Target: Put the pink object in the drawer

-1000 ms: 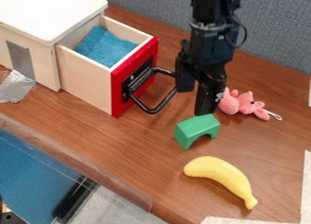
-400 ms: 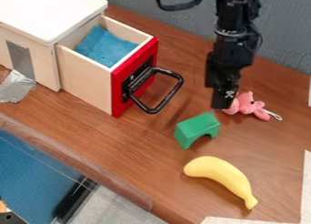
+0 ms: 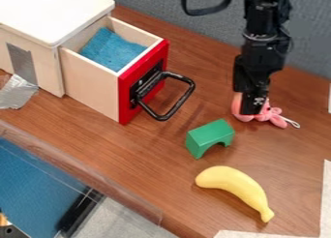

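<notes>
My gripper point(image 3: 251, 104) hangs at the right of the table in the camera view, over the small pink plush point(image 3: 275, 117) and hiding part of it. Pink shows on both sides of the gripper's lower end. Whether it touches the plush I cannot tell. At the left the drawer point(image 3: 97, 81) is pulled out of its wooden cabinet. It has a red front with a black handle, and a blue cloth lies inside.
A green arch block point(image 3: 210, 135) stands between the drawer handle and the plush. A yellow banana point(image 3: 234, 185) lies nearer the front edge. The white-topped cabinet point(image 3: 55, 12) is at the upper left, a grey partition behind.
The gripper has moved right, away from the drawer handle and green block, and is now over the pink plush. Drawer, block and banana have stayed in place.
</notes>
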Tool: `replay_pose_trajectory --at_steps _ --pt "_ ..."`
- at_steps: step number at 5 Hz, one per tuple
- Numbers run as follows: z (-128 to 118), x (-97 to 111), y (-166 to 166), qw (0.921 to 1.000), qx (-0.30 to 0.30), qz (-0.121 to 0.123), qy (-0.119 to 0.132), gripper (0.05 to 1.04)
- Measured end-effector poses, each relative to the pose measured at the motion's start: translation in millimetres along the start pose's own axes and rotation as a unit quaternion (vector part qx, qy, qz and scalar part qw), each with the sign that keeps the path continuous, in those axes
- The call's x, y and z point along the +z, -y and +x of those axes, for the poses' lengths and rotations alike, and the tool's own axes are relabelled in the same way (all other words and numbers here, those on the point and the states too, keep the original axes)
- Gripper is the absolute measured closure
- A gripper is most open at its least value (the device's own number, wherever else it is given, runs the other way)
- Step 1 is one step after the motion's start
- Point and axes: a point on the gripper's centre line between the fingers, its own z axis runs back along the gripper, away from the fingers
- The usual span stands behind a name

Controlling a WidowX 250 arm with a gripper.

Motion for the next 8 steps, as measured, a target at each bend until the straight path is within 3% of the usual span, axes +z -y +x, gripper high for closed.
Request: replay_pose_trajectory --at_steps 2,4,6,7,8 --pt "15.8 -23.6 5.5 0.9994 0.021 0.026 0.0 0.083" --pt "14.3 -35.5 -5.4 0.9986 0.029 0.045 0.002 0.123" --pt "1.6 -44.6 -14.8 0.9986 0.04 0.035 0.005 0.661" --pt "-0.5 -45.0 -15.5 0.9987 0.041 0.028 0.011 0.765" --pt "-3.6 -39.0 -8.0 0.9989 0.039 0.017 0.018 0.771"
